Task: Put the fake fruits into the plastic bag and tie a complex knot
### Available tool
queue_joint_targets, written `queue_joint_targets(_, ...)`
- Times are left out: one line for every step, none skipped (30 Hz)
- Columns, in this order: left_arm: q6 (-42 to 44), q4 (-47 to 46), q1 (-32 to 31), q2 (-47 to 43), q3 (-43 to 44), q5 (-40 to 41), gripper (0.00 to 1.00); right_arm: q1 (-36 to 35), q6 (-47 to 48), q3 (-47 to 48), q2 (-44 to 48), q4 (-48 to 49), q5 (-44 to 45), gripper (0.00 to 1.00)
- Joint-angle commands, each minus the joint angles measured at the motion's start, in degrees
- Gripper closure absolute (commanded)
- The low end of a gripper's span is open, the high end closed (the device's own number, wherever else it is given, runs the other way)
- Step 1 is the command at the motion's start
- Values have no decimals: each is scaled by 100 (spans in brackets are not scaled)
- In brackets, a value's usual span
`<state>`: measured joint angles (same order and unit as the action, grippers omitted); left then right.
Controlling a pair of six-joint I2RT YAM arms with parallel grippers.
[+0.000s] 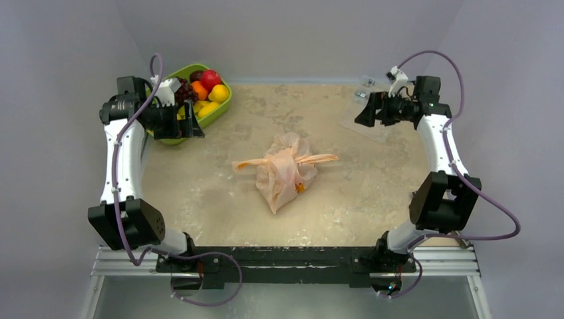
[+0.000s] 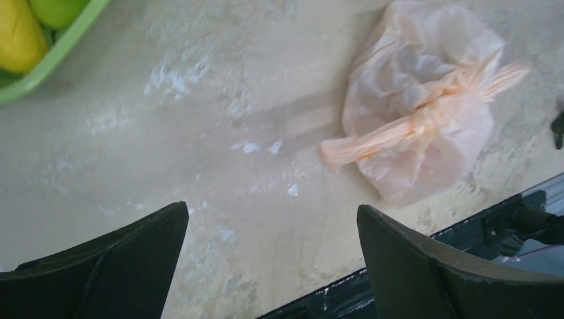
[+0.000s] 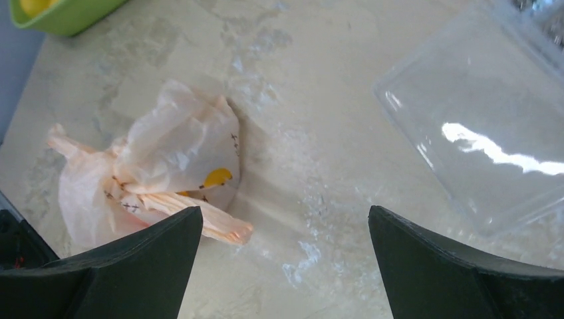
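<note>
The bag (image 1: 287,176) lies tied at the middle of the bench (image 1: 372,193). Its knot (image 2: 431,119) sits on top, with two strips sticking out sideways. Fruits (image 1: 207,86) sit in the green tray (image 1: 225,103) at the far left. The left gripper (image 2: 271,209) hangs open beside the tray. The right gripper (image 3: 284,211) hangs open at the far right. Both are well apart from the bag.

We cannot tell what lies inside the plastic bag (image 1: 286,176); its crinkled film lets only a small orange patch (image 3: 217,177) show through. The left claw (image 1: 191,121) covers the near part of the lime-green tray (image 1: 225,101), and both wrist views cut that tray off at the picture's edge. The packets (image 1: 364,88) at the far right of the counter (image 1: 372,193) are too small to make out. A clear plastic sheet (image 3: 479,119) runs off the right wrist view.
</note>
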<state>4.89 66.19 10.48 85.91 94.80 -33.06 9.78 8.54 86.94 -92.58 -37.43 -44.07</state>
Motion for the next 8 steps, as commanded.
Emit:
queue_joint_targets(57,-264,235,-812,-1185,689,0,-40,-43,-1150,588,290,877,1)
queue_joint_targets(114,-336,237,-906,-1410,799,0,-43,-24,-1399,727,368,977,1)
queue_joint_targets(161,-370,241,-967,-1583,853,0,-42,-9,-1570,846,405,1061,1)
queue_joint_targets(204,-384,244,-1009,-1711,909,0,-33,47,-1686,946,401,1095,1)
queue_joint_targets(217,-406,242,-1038,-1812,910,0,-35,98,-1763,1038,370,1116,1)
queue_joint_targets(213,-440,241,-1075,-1928,907,0,-34,130,-1801,1101,331,1129,1)
queue_joint_targets(209,-505,229,-1120,-2004,907,0,-37,141,-1829,1153,311,1137,1)
queue_joint_targets(202,-553,234,-1157,-2063,901,0,-43,137,-1859,1196,307,1144,1)
